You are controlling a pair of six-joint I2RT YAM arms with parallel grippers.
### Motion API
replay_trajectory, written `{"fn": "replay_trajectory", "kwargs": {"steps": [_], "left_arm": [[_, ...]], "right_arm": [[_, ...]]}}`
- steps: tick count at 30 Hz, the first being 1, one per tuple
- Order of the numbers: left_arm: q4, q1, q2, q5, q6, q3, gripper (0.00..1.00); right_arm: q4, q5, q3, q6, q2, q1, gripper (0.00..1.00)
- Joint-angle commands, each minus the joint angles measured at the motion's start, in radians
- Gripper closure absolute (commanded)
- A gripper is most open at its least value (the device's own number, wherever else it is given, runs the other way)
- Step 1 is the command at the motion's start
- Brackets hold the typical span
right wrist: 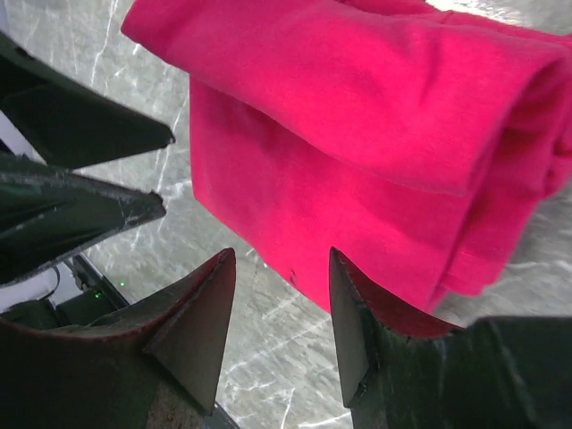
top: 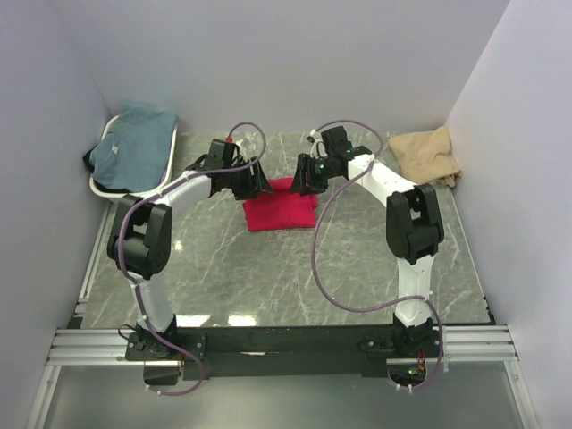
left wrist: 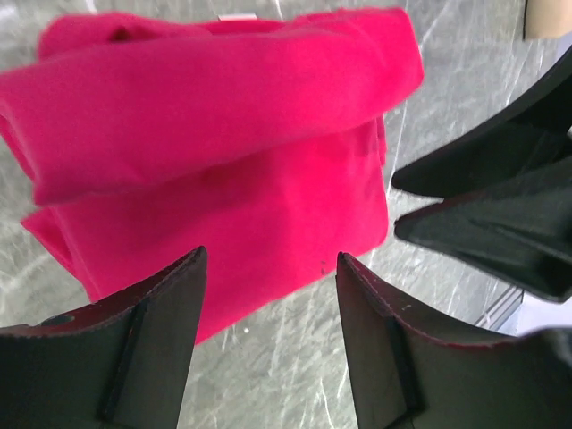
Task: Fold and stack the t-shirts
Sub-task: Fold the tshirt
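Note:
A crimson red t-shirt lies folded into a thick rectangle on the grey marble table, between both wrists. My left gripper hovers just above its far left corner, jaws open and empty; the left wrist view shows the red t-shirt beyond the fingertips. My right gripper stands open and empty close beside it, over the far edge of the red t-shirt. A tan t-shirt lies crumpled at the far right. A teal t-shirt rests on the basket at the far left.
The white oval basket sits in the far left corner against the wall. White walls close in the table on three sides. Purple cables loop from both arms over the marble. The right gripper's black fingers show at the left wrist view's right edge.

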Motion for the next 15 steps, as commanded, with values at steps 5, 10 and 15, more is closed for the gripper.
{"fn": "replay_trajectory", "kwargs": {"steps": [5, 10, 15], "left_arm": [[0.077, 0.011, 0.087, 0.007, -0.001, 0.096, 0.36], [0.103, 0.013, 0.179, 0.013, -0.011, 0.180, 0.36], [0.072, 0.021, 0.281, 0.006, -0.003, 0.289, 0.37]], "right_arm": [[0.019, -0.008, 0.088, -0.006, 0.095, 0.005, 0.47], [-0.009, 0.001, 0.206, -0.015, 0.172, -0.001, 0.47], [-0.049, 0.006, 0.363, -0.015, 0.276, -0.018, 0.47]]}}
